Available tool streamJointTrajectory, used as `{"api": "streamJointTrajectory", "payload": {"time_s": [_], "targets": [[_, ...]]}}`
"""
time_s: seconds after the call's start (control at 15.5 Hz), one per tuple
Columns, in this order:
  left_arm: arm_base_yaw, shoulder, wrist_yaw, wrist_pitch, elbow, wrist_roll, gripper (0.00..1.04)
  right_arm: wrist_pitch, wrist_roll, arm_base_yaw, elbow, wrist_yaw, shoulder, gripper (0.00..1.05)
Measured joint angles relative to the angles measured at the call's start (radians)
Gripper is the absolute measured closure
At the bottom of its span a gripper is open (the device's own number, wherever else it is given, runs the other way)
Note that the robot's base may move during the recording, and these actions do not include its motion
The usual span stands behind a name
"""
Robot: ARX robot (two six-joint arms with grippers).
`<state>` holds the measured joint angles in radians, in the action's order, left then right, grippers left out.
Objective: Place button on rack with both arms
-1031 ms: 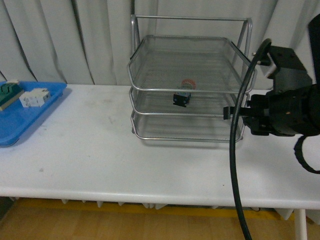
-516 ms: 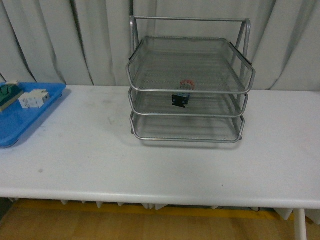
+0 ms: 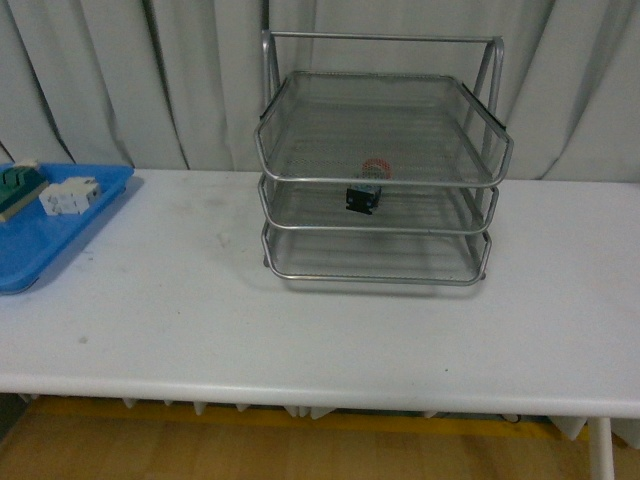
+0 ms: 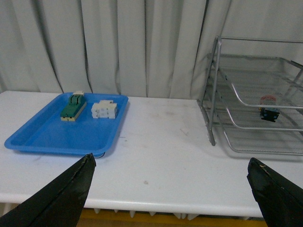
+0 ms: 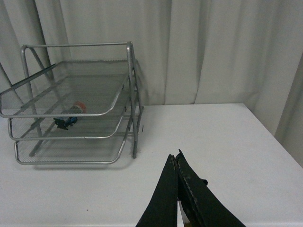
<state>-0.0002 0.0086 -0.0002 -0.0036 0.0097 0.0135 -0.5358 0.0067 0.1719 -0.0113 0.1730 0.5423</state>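
Observation:
The silver three-tier wire rack (image 3: 290, 120) (image 4: 215, 90) (image 5: 130, 85) stands at the back of the white table. The button (image 3: 366, 190) (image 4: 268, 109) (image 5: 70, 115), red cap on a dark body, lies on the rack's middle tier. Neither arm shows in the front view. My left gripper (image 4: 171, 163) is open, its two black fingertips wide apart above the table's front edge, far from the rack. My right gripper (image 5: 175, 157) is shut with nothing between its fingers, over the table beside the rack.
A flat blue tray (image 3: 30, 250) (image 4: 38, 137) sits at the table's left end, holding a green-and-beige block (image 3: 18, 188) (image 4: 72, 106) and a white terminal block (image 3: 68, 196) (image 4: 104, 109). Grey curtains hang behind the table.
The right arm, which stood at the rack's right side one second ago, has drawn back out of the front view. The button has stayed on the middle tier.

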Motion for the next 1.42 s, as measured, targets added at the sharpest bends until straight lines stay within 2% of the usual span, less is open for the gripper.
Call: {"api": "streamJointTrajectory", "payload": {"time_s": [0.19,0.26,0.32,0.52,1.16,1.22,1.29,1.42], "targets": [[0.000,0.000,0.000,0.000,0.000,0.000,0.07,0.123,0.000,-0.062,0.000,-0.063,-0.123,1.03],[0.000,0.000,0.000,0.000,0.000,0.000,0.07,0.165,0.000,-0.142,0.000,-0.153,-0.170,1.03],[0.000,0.000,0.000,0.000,0.000,0.000,0.07,0.188,-0.002,-0.180,0.000,-0.155,-0.204,1.03],[0.000,0.000,0.000,0.000,0.000,0.000,0.07,0.260,-0.003,-0.172,0.000,-0.173,-0.271,1.03],[0.000,0.000,0.000,0.000,0.000,0.000,0.07,0.360,-0.003,-0.172,0.000,-0.173,-0.369,1.03],[0.000,0.000,0.000,0.000,0.000,0.000,0.07,0.402,-0.003,-0.172,0.000,-0.173,-0.396,1.03],[0.000,0.000,-0.001,0.000,0.000,0.000,0.07,0.541,-0.004,-0.172,0.000,-0.173,-0.527,1.03],[0.000,0.000,-0.001,0.000,0.000,0.000,0.07,0.547,-0.004,-0.172,0.000,-0.173,-0.539,1.03]]}}
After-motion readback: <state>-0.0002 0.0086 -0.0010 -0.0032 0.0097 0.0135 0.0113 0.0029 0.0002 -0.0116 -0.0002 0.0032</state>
